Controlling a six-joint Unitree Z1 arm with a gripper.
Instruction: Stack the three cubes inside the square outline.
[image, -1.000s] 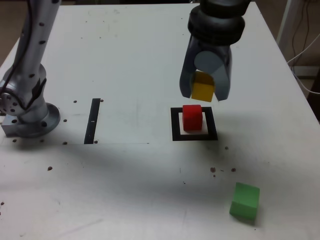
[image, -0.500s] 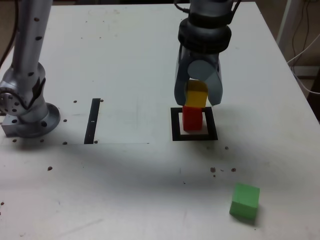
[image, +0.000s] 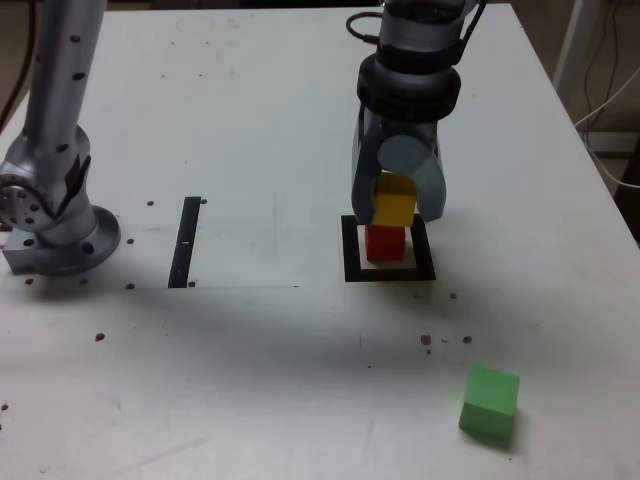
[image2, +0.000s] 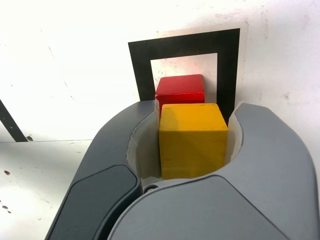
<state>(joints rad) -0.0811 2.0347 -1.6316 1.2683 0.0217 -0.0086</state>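
Yellow cube (image: 394, 209) is clamped between the jaws of the gripper (image: 396, 212) and now sits low over the red cube (image: 384, 241), which rests inside the square outline (image: 350, 252). A second ago the yellow block hung higher and off towards the far side of the outline; half a second ago it was already above the red one. Since then it has come down a little further and reads as touching, or nearly touching, the red top face. In the wrist view the yellow cube (image2: 192, 140) is gripped by the gripper (image2: 192, 145) on both flanks, and the red cube (image2: 181, 90) shows beyond it within the square outline (image2: 140, 65), so the overlap looks partial, not exact.

Judgement: second tier is at the point of release; alignment should be checked first. Green cube (image: 490, 401) lies well apart from the outline, on its near side, untouched.
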